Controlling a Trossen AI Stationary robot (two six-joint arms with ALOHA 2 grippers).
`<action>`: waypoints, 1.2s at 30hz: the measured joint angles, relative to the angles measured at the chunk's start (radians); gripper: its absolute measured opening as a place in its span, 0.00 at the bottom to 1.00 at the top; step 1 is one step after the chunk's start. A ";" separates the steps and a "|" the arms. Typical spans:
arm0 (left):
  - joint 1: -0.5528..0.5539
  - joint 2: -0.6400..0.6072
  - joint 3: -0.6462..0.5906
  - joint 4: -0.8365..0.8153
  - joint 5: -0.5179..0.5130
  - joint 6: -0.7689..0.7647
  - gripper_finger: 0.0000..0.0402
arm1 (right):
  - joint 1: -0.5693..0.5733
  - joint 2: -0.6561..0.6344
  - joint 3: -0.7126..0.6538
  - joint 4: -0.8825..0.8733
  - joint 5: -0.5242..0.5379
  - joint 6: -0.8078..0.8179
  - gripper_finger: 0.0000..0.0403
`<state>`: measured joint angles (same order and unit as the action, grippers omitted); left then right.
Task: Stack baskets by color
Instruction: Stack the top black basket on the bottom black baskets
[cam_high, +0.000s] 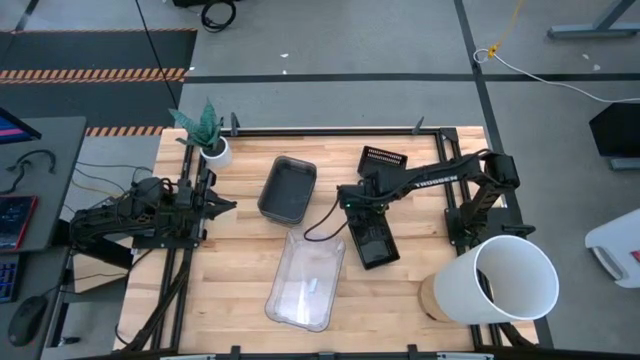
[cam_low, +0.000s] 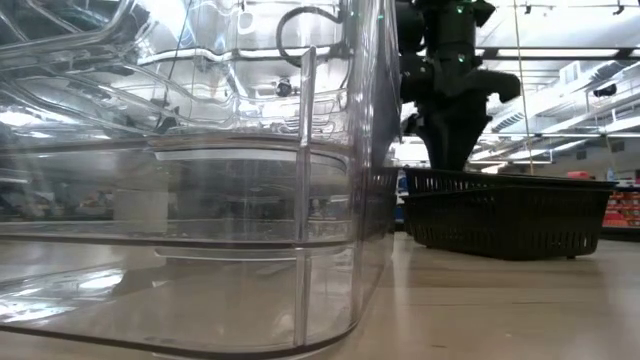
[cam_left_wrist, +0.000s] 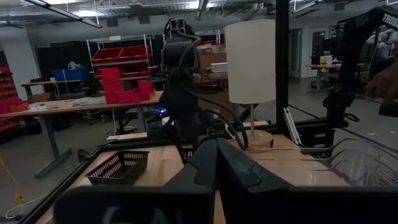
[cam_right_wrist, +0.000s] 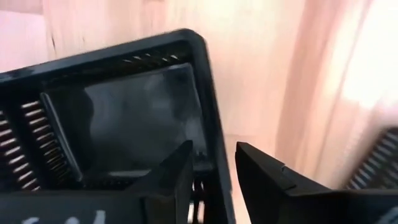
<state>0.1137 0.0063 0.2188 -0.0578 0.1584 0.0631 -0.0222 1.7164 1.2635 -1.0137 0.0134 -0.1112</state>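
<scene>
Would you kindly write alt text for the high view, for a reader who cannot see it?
Overhead view of a wooden table: the right gripper, fingers apart, is over the rim of a black slatted basket near the centre. A clear basket and a smoky grey basket lie to its left, another black basket behind. The left gripper waits shut at the left edge.

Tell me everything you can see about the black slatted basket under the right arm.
The black slatted plastic basket is a shallow rectangle with rounded corners, slotted walls and a solid floor. It stands upright on the wooden table, right of the large clear plastic basket, apart from it. The right tool is above its rim, its open fingers straddling one wall; contact is not clear. The basket looks empty.
</scene>
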 joint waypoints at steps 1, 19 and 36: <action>0.000 0.000 0.000 0.000 0.000 0.000 0.03 | -0.001 0.000 0.014 -0.022 0.006 0.010 0.31; 0.000 0.000 0.000 -0.013 0.000 0.000 0.04 | -0.202 0.000 0.084 -0.114 0.262 0.092 0.32; 0.000 0.000 0.000 -0.025 0.000 -0.001 0.05 | -0.475 0.000 0.047 -0.127 0.293 0.161 0.32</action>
<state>0.1139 0.0063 0.2189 -0.0823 0.1581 0.0624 -0.4971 1.7164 1.3106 -1.1407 0.3065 0.0496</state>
